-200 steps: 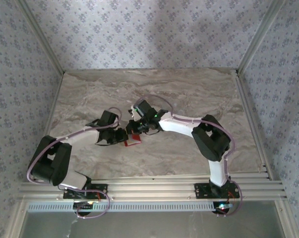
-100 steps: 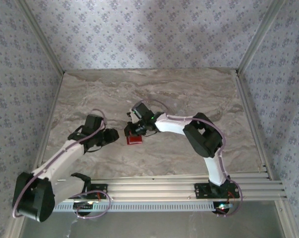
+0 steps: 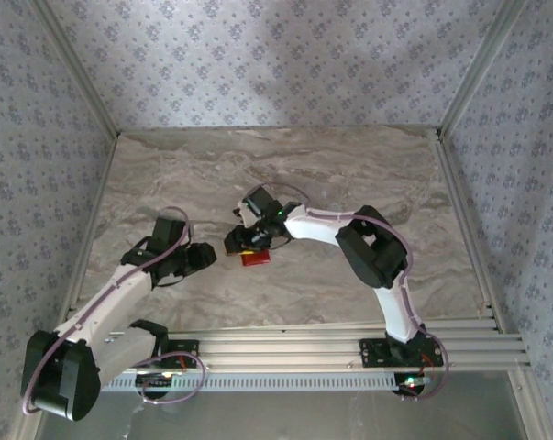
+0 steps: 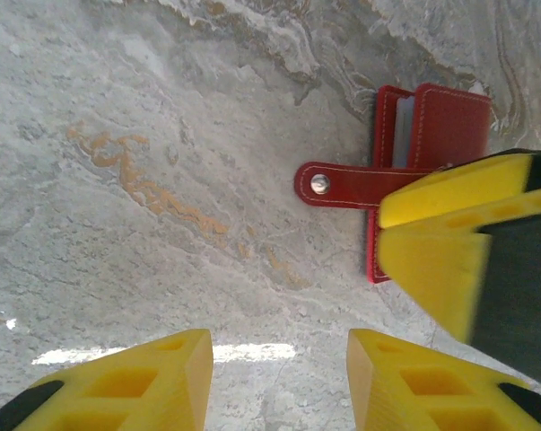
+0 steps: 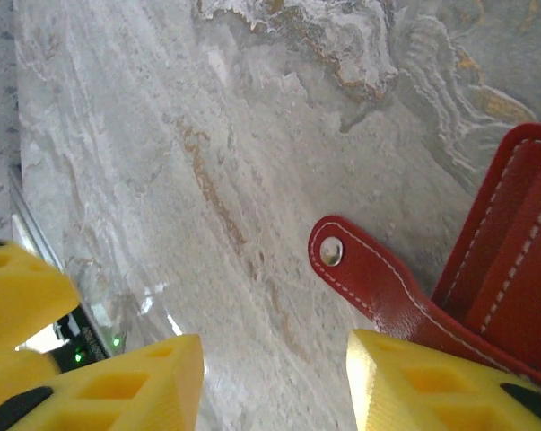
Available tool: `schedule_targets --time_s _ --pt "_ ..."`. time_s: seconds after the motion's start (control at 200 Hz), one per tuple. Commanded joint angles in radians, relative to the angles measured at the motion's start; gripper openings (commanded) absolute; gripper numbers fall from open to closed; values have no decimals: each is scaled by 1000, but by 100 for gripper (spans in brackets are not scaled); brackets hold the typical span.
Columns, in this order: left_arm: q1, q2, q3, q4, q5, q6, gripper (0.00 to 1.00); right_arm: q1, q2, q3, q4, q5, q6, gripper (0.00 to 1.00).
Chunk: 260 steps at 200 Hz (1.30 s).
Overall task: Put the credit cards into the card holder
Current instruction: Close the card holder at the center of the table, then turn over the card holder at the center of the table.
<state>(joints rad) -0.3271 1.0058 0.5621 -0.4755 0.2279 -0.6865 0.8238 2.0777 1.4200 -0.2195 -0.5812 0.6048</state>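
The right gripper [image 5: 270, 364] is holding its fingers [image 5: 431, 386] moderately apart with only bare table [image 5: 162, 135] between them, gripping nothing. One finger is hanging over the root of the strap [image 5: 378, 287] of the card holder [image 5: 512, 260], touching it or just above it, I cannot tell which. Trouble is likely lying there: a sideways pull from here could be catching the strap and dragging or flipping the red holder, and a closing pinch could be grabbing the strap rather than the body. The left gripper [image 4: 279, 359] is hovering just beside, its fingers likewise parted and empty, near enough that the two grippers could be knocking together over the holder. The holder is lying flat on the table, its strap stretching outward with the snap [image 4: 319, 183] facing up, unfastened. A pale sliver [image 4: 398, 121] is showing at its edge; whether that is the credit cards I cannot tell.
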Motion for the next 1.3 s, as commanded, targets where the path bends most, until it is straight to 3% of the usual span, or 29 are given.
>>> schedule_targets --time_s 0.0,0.275,0.365,0.49,0.545,0.62,0.71,0.844,0.969,1.294 --pt "2 23 37 -10 29 2 43 -21 -76 -17 -67 -72 -45 52" --pt "-61 106 116 -14 9 17 44 -79 -213 -108 -75 -82 -88 53" --pt "-107 142 156 -6 -11 12 44 -113 -259 -167 -62 -58 -90 42" --pt "-165 229 235 -5 -32 22 44 -136 -288 -213 -100 -1 -117 14" --pt "-184 279 270 1 -38 25 44 -145 -295 -235 -99 14 -119 6" --pt "-198 350 311 15 -31 26 42 -158 -303 -281 -94 40 -117 5" --pt "-210 432 359 35 -10 26 38 -176 -309 -310 -90 61 -114 7" --pt "-221 548 415 38 -9 34 34 -192 -302 -339 -72 48 -121 26" --pt "-221 606 426 22 -41 47 32 -196 -284 -336 -66 28 -133 37" --pt "-217 676 384 0 -113 69 30 -206 -203 -280 -46 -45 -149 52"
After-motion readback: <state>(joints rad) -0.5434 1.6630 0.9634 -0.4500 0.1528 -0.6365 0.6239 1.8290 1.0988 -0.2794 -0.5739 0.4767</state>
